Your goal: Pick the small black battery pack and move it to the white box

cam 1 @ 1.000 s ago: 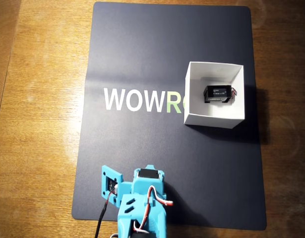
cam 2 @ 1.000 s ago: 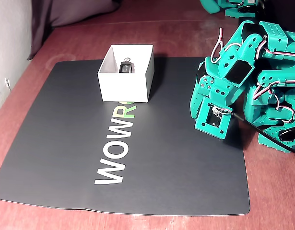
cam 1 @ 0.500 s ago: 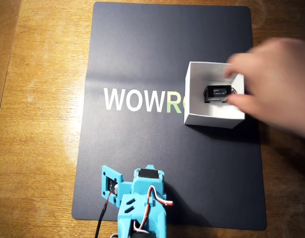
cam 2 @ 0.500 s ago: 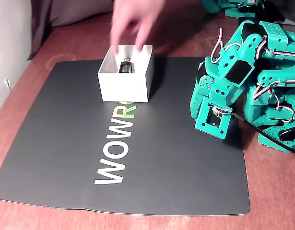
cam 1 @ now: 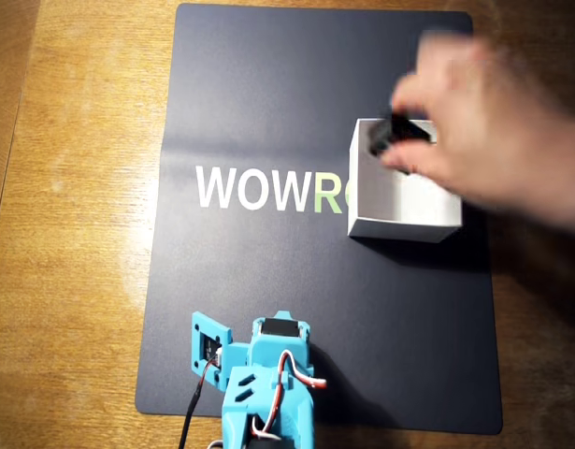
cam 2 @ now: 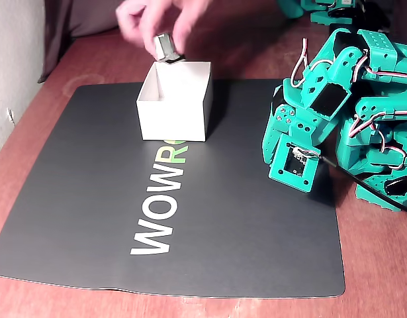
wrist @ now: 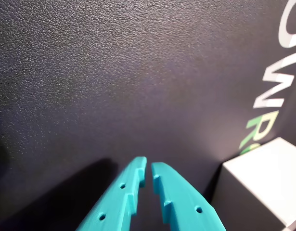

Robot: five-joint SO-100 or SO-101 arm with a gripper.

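Observation:
A person's hand [cam 1: 497,140] holds the small black battery pack [cam 1: 395,132] in the air over the far edge of the white box [cam 1: 404,227]. In the fixed view the battery pack [cam 2: 165,46] hangs just above the box [cam 2: 171,119], whose inside looks empty. My turquoise arm [cam 1: 268,383] is folded up at the right edge of the mat in that view, far from both. In the wrist view my gripper [wrist: 148,164] is shut with nothing between its fingers, low over the mat, and a corner of the box [wrist: 263,178] shows at the lower right.
A black mat [cam 1: 268,112] with "WOWRO" lettering covers the wooden table [cam 1: 72,187]. The arm's folded body and cables [cam 2: 335,112] take up the right side in the fixed view. A second turquoise part [cam 2: 316,8] sits at the far back.
A hand came in from the far side, took the battery pack that lay inside the white box and lifted it out. My arm has not moved.

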